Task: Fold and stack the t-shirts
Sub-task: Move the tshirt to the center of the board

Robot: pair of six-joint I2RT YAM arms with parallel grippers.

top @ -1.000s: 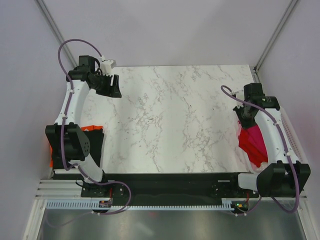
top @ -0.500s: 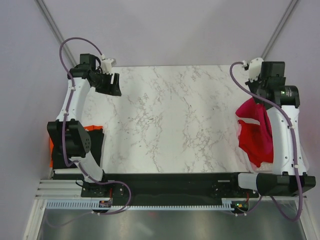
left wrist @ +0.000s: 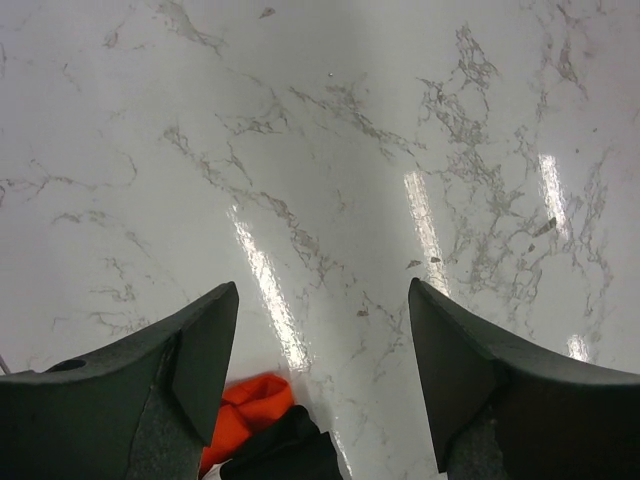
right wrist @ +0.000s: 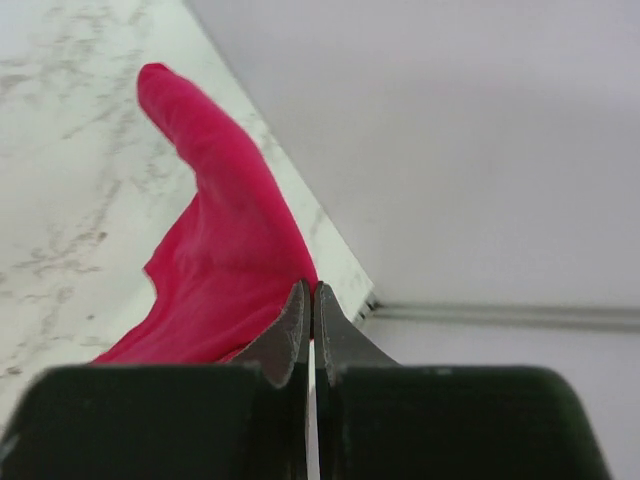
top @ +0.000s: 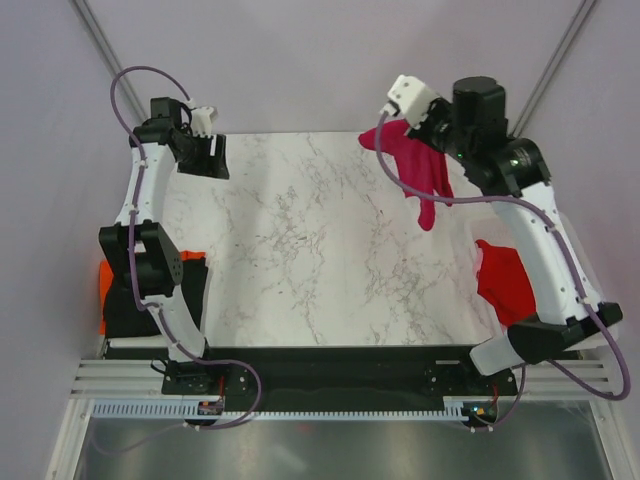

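Observation:
A crimson-pink t-shirt (top: 418, 168) hangs in the air over the table's far right part. My right gripper (top: 412, 130) is shut on its upper edge. In the right wrist view the jaws (right wrist: 312, 290) are pressed together, and the pink cloth (right wrist: 220, 270) trails away to their left. A red t-shirt (top: 505, 285) lies heaped at the table's right edge. My left gripper (top: 205, 158) hovers open and holding nothing over the far left corner. Between its wide fingers (left wrist: 322, 290) I see bare marble, with an orange t-shirt (left wrist: 250, 405) and a black one (left wrist: 285, 455) below.
The white marble table (top: 320, 250) spreads between the arms. The orange cloth (top: 108, 285) and the black cloth (top: 192, 285) sit on the table's near left corner beside the left arm's base. Grey walls stand close behind the table and on both sides.
The right arm has risen and swung from the right edge to the far side, pulling the crimson-pink t-shirt up off the red one. The left gripper shifted slightly back and left.

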